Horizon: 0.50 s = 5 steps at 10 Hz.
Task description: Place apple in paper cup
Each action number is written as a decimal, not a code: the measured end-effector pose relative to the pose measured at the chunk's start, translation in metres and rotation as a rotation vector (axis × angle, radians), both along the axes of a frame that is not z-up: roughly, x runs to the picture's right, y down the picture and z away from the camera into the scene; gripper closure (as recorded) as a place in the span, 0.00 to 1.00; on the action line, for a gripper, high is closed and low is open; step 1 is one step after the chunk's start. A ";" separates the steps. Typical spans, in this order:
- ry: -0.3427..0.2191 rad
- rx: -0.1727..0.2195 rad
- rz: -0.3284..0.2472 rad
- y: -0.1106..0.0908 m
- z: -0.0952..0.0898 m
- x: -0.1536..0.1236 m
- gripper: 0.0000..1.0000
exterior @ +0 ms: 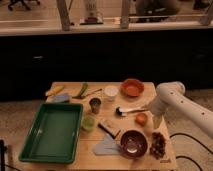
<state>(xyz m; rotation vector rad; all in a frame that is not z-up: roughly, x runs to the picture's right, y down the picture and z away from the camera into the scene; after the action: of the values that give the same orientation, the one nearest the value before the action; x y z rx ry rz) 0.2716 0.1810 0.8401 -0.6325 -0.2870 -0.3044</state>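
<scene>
The apple (141, 118) is a small orange-red fruit lying on the wooden table (70, 100), right of centre. The paper cup (110, 92) is small and white and stands upright farther back, left of the orange bowl (132, 87). My white arm (172, 97) comes in from the right and bends down to the table. My gripper (153, 121) is low, just to the right of the apple, close beside it. The cup is well over a hand's width behind and to the left of the apple.
A green tray (52, 132) fills the table's left front. A dark metallic cup (95, 105), a small green cup (88, 123), a black-handled brush (127, 110), a dark bowl (133, 144), brown snacks (160, 145), a banana (54, 91) and a green vegetable (81, 90) lie around.
</scene>
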 end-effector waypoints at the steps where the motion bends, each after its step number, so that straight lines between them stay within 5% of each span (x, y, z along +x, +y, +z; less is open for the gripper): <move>1: -0.014 0.009 -0.001 0.001 -0.002 -0.002 0.20; 5: -0.083 0.024 -0.010 0.001 -0.003 -0.016 0.20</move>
<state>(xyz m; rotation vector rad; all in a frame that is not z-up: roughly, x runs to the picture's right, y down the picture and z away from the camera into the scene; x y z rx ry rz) 0.2560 0.1817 0.8372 -0.5992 -0.3588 -0.3441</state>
